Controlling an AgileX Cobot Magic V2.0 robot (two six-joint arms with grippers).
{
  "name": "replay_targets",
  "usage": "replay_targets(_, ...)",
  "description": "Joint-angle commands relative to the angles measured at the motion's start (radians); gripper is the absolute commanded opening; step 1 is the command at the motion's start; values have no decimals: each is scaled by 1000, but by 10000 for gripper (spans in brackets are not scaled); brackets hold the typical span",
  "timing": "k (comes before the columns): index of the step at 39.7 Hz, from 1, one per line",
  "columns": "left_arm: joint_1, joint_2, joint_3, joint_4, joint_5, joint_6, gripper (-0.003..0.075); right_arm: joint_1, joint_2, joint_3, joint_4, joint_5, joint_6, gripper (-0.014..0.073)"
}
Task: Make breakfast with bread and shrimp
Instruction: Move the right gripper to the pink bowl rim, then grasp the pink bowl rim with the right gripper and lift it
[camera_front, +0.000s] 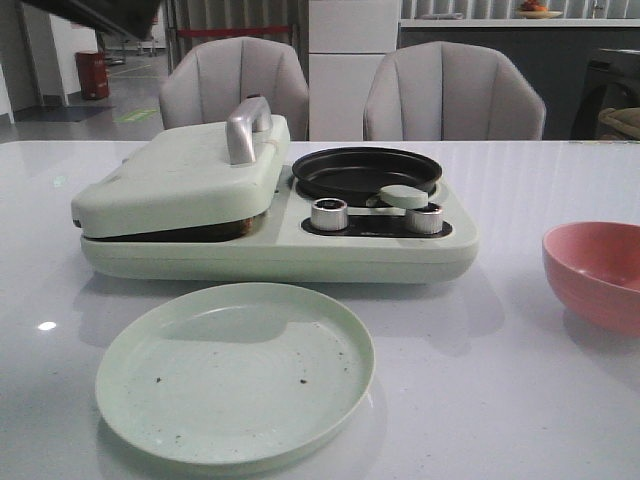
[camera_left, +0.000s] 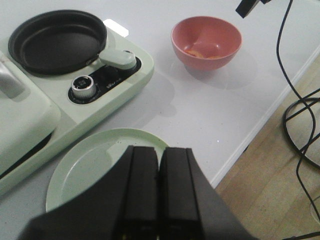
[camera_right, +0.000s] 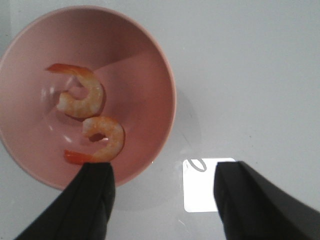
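Note:
Two curled orange-pink shrimp (camera_right: 80, 97) (camera_right: 102, 137) lie in the pink bowl (camera_right: 140, 75), which sits at the table's right (camera_front: 598, 270). My right gripper (camera_right: 165, 172) hangs open above the bowl's rim, one finger over the bowl's edge beside a shrimp tail, the other over bare table. In the left wrist view the left gripper (camera_left: 160, 150) is shut with nothing in it, above the edge of the pale green plate (camera_left: 90, 165). The bread is out of view; the cooker's lid (camera_front: 180, 175) is down. Only a blurred part of the left gripper appears in the front view.
The pale green breakfast maker (camera_front: 280, 250) stands mid-table, with a black round pan (camera_front: 365, 170) and two knobs on its right half. The empty plate (camera_front: 235, 370) lies in front of it. Two grey chairs stand behind. The table edge (camera_left: 260, 125) and floor cables are near.

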Motion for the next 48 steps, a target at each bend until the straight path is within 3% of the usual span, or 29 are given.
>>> replay_targets(1, 0, 32, -27, 0, -86, -11, 99, -9, 10, -36, -14, -98, -1, 538)
replay_targets(16, 0, 180, -46, -19, -95, -11, 99, -11, 110, -36, -23, -186, -4, 538)
replay_targets(22, -7, 97, -51, -17, -121, -11, 99, -11, 149, -37, -23, -228, -4, 538)
replay_targets(39, -5, -269, 12, 28, 55, -11, 99, -11, 265, -115, -24, -205, -5, 532)
replay_targets(42, -5, -321, 29, 28, 50, -11, 99, -11, 278, -125, -24, -198, -5, 484)
replay_targets(48, -5, -375, 38, 28, 41, -11, 99, -11, 290, -129, -24, -196, -5, 307)
